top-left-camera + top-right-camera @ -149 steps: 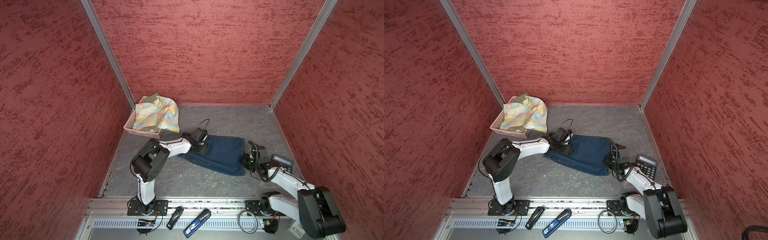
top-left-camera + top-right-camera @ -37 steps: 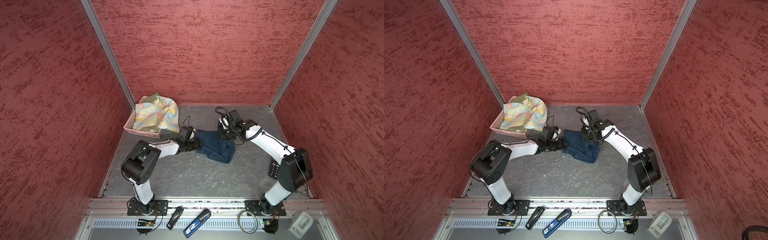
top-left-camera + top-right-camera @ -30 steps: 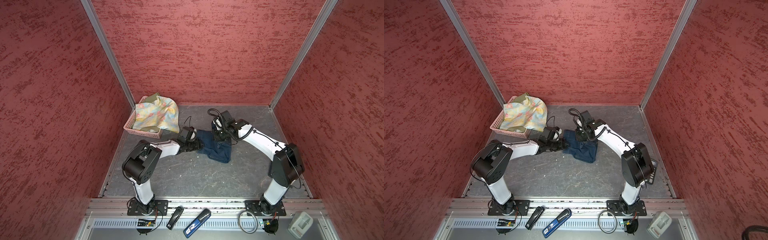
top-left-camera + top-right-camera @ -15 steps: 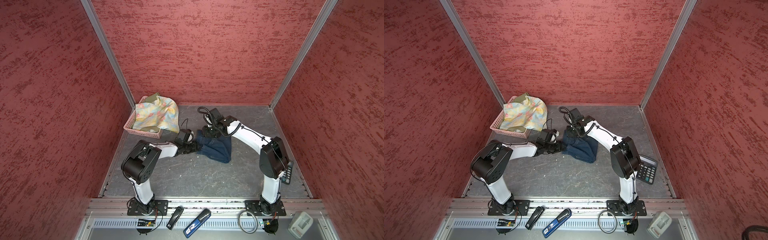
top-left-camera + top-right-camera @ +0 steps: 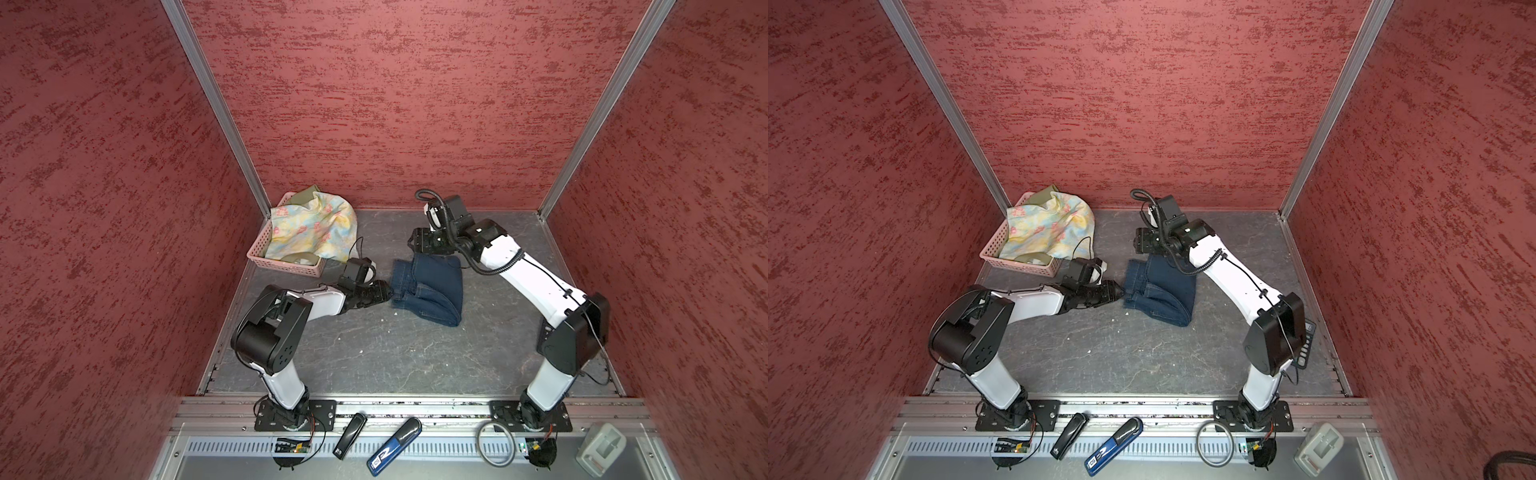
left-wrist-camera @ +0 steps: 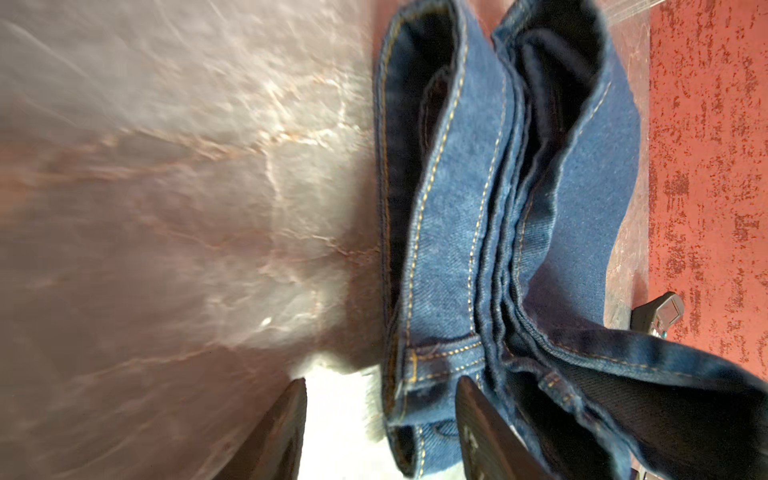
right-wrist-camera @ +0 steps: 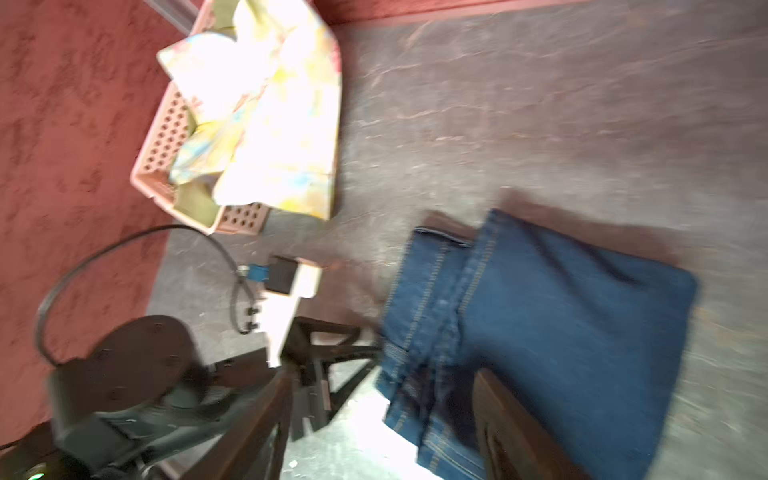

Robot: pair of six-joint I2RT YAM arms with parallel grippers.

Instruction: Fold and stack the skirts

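A dark blue denim skirt [image 5: 432,289] [image 5: 1165,291] lies folded on the grey floor in both top views. My left gripper [image 5: 388,291] [image 5: 1120,293] sits low at its left edge. In the left wrist view this gripper [image 6: 380,388] is open, with the denim skirt [image 6: 490,232] waistband corner lying loose between the jaws. My right gripper [image 5: 417,245] [image 5: 1139,245] hovers open over the skirt's far edge, holding nothing [image 7: 382,399]. A pastel floral skirt [image 5: 311,232] and an olive green skirt [image 5: 306,193] lie in the basket.
The pink perforated basket [image 5: 259,249] [image 7: 160,137] stands in the far left corner against the red walls. A calculator [image 5: 1306,340] lies behind the right arm's elbow. A stapler [image 5: 350,430], a blue tool [image 5: 394,446] and a cable ring [image 5: 494,444] rest on the front rail.
My right gripper carried the denim's right side over to the left, opened and let it go, then drew back toward the far wall. The left gripper stayed at the skirt's left edge.
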